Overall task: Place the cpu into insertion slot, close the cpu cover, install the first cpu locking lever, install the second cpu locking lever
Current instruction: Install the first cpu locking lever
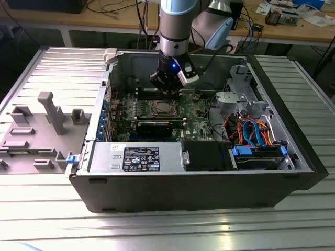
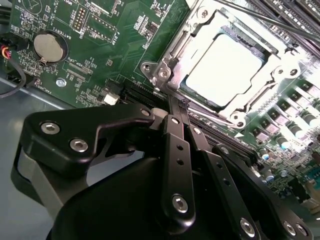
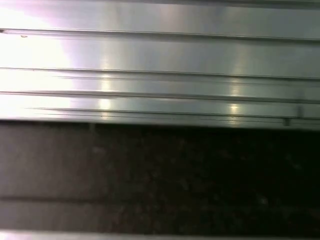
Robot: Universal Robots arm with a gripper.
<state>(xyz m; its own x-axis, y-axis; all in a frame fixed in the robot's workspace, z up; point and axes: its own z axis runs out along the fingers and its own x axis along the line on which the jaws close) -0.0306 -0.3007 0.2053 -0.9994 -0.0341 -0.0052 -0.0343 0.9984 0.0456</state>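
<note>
The cpu [image 2: 224,67], a flat square chip with a silver top, lies in the insertion slot [image 1: 163,109] on the green motherboard [image 2: 125,30]. Around it the cpu cover [image 2: 181,49], a silver frame with a square window, lies flat. My gripper [image 2: 178,104] has its black fingers [image 2: 176,145] pressed together, shut, with the tips at the corner of the socket. A thin metal lever rod [image 2: 217,119] runs along the socket's edge just beyond the tips. In the exterior view the gripper [image 1: 168,88] hangs over the far edge of the socket inside the open computer case [image 1: 183,191].
A coin battery [image 2: 49,47] sits on the board away from the socket. A power supply [image 1: 135,157] and a drive bay with blue and orange cables [image 1: 251,133] line the case's near side. A grey fixture tray [image 1: 39,130] lies at the exterior view's left. Ribbed metal table [image 3: 160,55].
</note>
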